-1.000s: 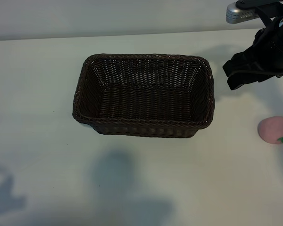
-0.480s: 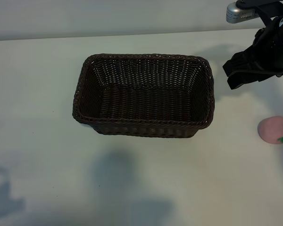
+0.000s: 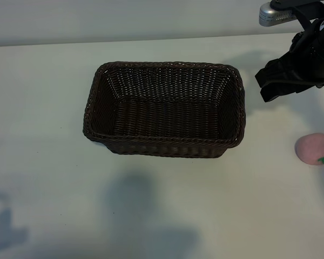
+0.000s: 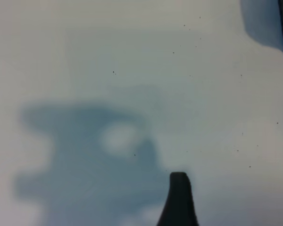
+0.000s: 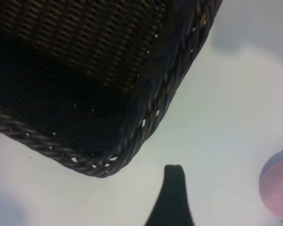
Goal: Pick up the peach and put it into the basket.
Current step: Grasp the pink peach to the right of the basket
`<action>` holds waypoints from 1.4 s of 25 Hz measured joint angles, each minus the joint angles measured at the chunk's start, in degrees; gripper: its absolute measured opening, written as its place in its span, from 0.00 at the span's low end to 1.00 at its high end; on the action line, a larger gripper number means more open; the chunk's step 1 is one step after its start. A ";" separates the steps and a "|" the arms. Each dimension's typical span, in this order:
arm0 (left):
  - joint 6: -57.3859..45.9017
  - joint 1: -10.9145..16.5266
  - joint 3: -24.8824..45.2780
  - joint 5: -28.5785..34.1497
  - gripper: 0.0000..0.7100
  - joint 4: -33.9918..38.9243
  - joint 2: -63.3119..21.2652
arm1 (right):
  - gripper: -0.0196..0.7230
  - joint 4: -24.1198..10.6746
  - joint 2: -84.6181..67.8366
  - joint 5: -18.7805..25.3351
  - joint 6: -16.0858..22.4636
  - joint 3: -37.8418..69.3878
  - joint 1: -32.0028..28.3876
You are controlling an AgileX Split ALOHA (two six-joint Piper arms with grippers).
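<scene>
The peach point(image 3: 315, 148), a small pale-pink ball with a green mark, lies on the white table at the far right; one edge of it shows in the right wrist view point(image 5: 279, 186). The dark-brown wicker basket point(image 3: 164, 141) stands empty at the table's middle, and its braided corner point(image 5: 148, 127) fills the right wrist view. My right gripper point(image 3: 263, 86) hangs open and empty above the table, beyond the basket's right end and behind the peach. One dark finger point(image 5: 173, 190) shows in its own view. Of my left gripper, only one finger point(image 4: 179, 200) shows over bare table, with nothing held.
The white table point(image 3: 48, 108) spreads to the left of and in front of the basket. Arm shadows point(image 3: 5, 229) fall on its front left. A silver camera housing point(image 3: 275, 15) sits above the right arm.
The shadow at the table's front left has shrunk slightly. The right arm, the peach and the basket have not moved.
</scene>
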 joint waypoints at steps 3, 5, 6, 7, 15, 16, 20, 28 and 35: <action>0.00 0.00 0.00 0.00 0.83 0.00 -3.55 | 0.82 -0.13 0.00 -0.13 0.00 0.00 0.00; 0.00 0.00 0.00 0.06 0.83 0.00 -6.25 | 0.81 -0.47 0.00 -0.13 0.00 0.00 0.00; 0.00 0.00 0.00 0.05 0.83 0.00 -7.77 | 0.80 -0.64 0.02 -0.08 0.00 0.00 0.00; 0.00 0.00 0.00 0.11 0.83 0.00 -8.92 | 0.80 -0.88 0.07 -0.08 0.00 0.00 0.00; 0.00 -0.84 0.05 0.18 0.83 0.00 -9.82 | 0.79 -7.63 0.14 -0.15 5.63 0.00 0.00; 0.00 -1.58 0.05 0.18 0.83 0.00 -9.82 | 0.79 -9.25 0.14 -0.15 6.84 0.00 0.00; 0.00 -6.09 0.09 0.48 0.83 0.00 -9.82 | 0.79 -13.79 0.14 -0.45 11.37 0.12 -0.66; -3.21 -11.26 0.58 0.84 0.83 0.97 -9.82 | 0.79 -14.51 0.14 -7.99 13.73 11.72 -9.54; -4.54 -11.35 0.58 0.89 0.83 1.88 -9.82 | 0.78 -10.55 0.14 -14.44 12.12 18.58 -12.54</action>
